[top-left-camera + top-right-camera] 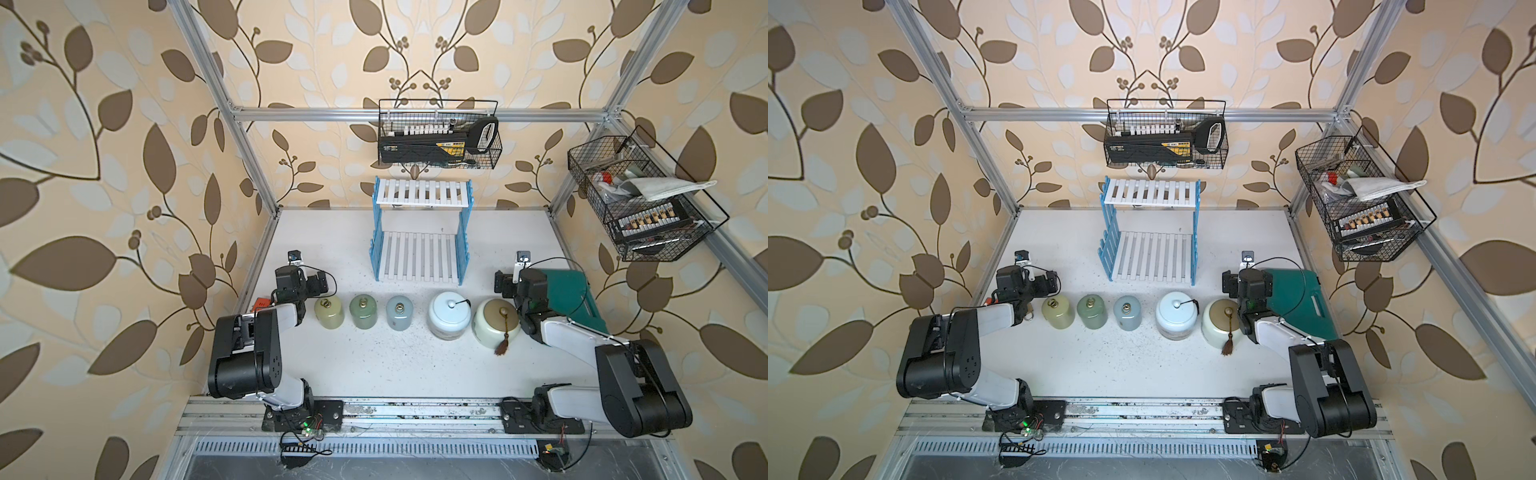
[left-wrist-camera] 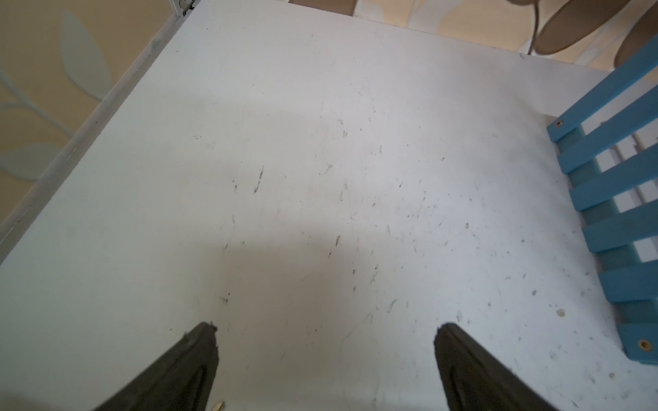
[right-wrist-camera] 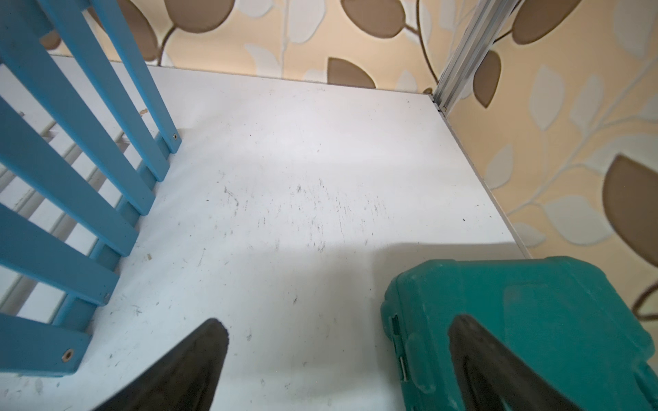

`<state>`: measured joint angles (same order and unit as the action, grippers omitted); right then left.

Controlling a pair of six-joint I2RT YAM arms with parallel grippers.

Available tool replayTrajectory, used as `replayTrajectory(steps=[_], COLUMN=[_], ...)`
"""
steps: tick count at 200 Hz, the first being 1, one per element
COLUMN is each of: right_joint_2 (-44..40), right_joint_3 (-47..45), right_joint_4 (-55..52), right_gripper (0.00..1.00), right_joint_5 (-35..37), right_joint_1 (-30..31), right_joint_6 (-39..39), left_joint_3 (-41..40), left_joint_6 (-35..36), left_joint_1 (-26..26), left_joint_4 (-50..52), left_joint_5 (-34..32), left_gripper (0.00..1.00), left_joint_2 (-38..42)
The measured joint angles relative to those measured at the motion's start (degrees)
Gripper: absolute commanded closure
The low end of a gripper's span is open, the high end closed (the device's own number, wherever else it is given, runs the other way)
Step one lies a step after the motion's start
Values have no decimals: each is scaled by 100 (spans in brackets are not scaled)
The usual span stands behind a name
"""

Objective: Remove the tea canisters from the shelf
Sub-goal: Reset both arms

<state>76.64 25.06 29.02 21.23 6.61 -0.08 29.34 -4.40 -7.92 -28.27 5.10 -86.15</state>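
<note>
The shelf (image 1: 422, 232) (image 1: 1150, 249) stands at the back of the table with both white slatted tiers bare. In front of it the tea canisters stand in a row on the table: yellow-green (image 1: 328, 312), green (image 1: 363, 311), grey-blue (image 1: 400, 312), pale-blue knobbed (image 1: 449, 315), and cream with a gold lid and tassel (image 1: 496, 322). My left gripper (image 1: 320, 283) (image 2: 325, 331) hovers open at the row's left end, holding nothing. At the right end my right gripper (image 1: 502, 282) (image 3: 336, 327) is open too, beside the shelf's blue side (image 3: 71, 170).
A teal plastic case (image 1: 569, 291) (image 3: 534, 302) lies on the table by the right arm. Two black wire baskets (image 1: 438, 137) (image 1: 640, 199) hang on the back and right walls. Aluminium frame posts edge the table. A small orange item (image 1: 261, 305) lies behind the left arm.
</note>
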Motion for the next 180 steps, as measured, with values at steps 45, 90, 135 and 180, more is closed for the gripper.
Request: replayTrajectory(steps=[45,90,135,180], right_joint_2=[92,90,90,59], right_joint_3=[-133,-151,-184,-208], right_joint_4=[457,658,680,691], right_gripper=[1,1,1,1], right_joint_5=[-4,-4,-26,-70], right_joint_1=[-4,-26,-26,-33], right_joint_6=[9,7,4,4], left_joint_3=[-289,-317,-321,-363], left_joint_6=[-4,-7,-7,-4], left_joint_1=[-37,-37,-37,-37], left_joint_4=[-339,-452,-470,-577], left_joint_5=[149,151,153,160], left_gripper=[1,1,2,1], left_joint_2=[0,0,0,0])
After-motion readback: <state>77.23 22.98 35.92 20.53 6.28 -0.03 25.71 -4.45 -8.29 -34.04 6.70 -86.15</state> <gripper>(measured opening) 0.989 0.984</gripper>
